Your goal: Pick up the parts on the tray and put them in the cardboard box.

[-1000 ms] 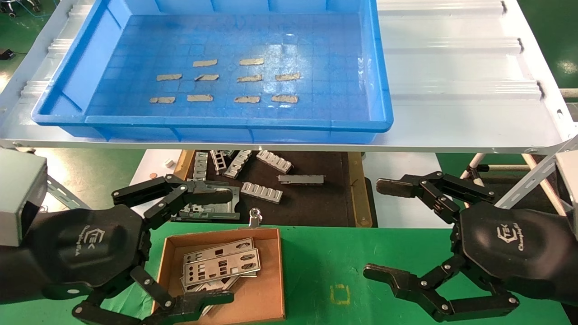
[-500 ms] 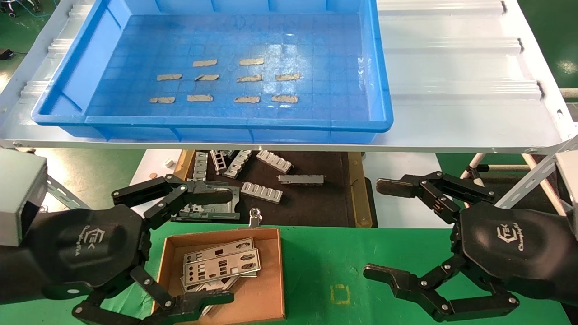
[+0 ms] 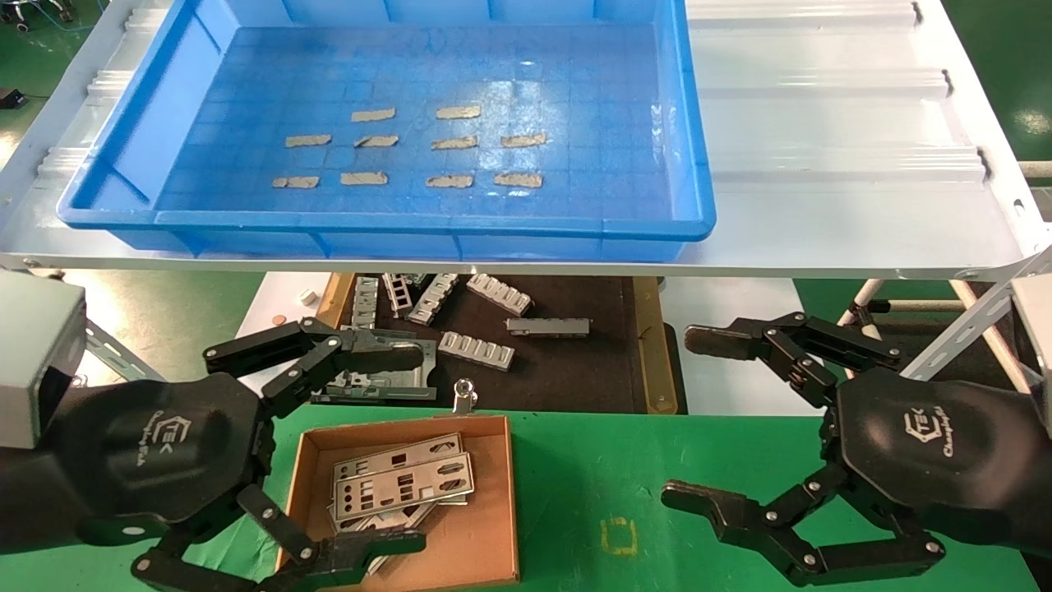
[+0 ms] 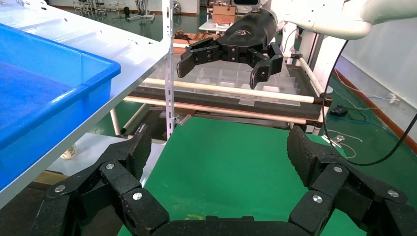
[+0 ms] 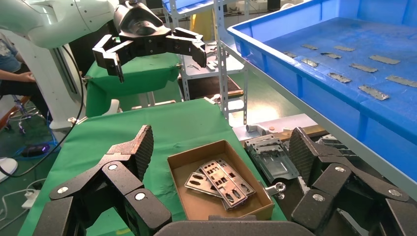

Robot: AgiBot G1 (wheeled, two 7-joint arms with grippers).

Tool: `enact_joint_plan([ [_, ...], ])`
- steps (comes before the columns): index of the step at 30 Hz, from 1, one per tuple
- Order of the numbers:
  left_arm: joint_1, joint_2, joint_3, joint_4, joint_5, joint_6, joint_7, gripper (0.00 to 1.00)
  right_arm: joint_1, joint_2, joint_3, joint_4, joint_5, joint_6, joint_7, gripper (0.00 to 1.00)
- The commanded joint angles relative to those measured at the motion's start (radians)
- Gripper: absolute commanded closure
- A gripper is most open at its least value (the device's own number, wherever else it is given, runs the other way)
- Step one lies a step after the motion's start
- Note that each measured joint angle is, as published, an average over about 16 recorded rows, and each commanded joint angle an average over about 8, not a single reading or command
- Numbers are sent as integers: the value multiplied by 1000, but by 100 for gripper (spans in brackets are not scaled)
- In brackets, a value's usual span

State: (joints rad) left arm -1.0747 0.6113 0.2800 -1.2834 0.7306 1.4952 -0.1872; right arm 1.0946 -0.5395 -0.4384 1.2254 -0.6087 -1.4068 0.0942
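Note:
The blue tray (image 3: 690, 123) sits on the white shelf at the back and holds only tan tape strips (image 3: 456, 143); no silver plates lie in it. The cardboard box (image 3: 490, 510) rests on the green table at lower left with several silver punched plates (image 3: 403, 485) stacked inside; the box (image 5: 183, 194) and plates (image 5: 221, 179) also show in the right wrist view. My left gripper (image 3: 386, 448) is open and empty, hovering above the box's near-left side. My right gripper (image 3: 694, 419) is open and empty, over the green table to the box's right.
A dark wood-edged board (image 3: 575, 370) below the shelf carries chunky grey ribbed pieces (image 3: 477, 349) and a metal bracket (image 3: 386, 382). A silver binder clip (image 3: 464, 396) grips the green table's far edge, just behind the box. The shelf's front edge (image 3: 526, 267) overhangs the board. A yellow mark (image 3: 618, 536) sits on the green table.

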Motion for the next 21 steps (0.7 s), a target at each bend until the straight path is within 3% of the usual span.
enact_joint_plan([
  [1,0,0,0,0,0,0,0,0,0,0,0,0,0,0,0,0],
  [21,0,0,0,0,0,0,0,0,0,0,0,0,0,0,0,0],
])
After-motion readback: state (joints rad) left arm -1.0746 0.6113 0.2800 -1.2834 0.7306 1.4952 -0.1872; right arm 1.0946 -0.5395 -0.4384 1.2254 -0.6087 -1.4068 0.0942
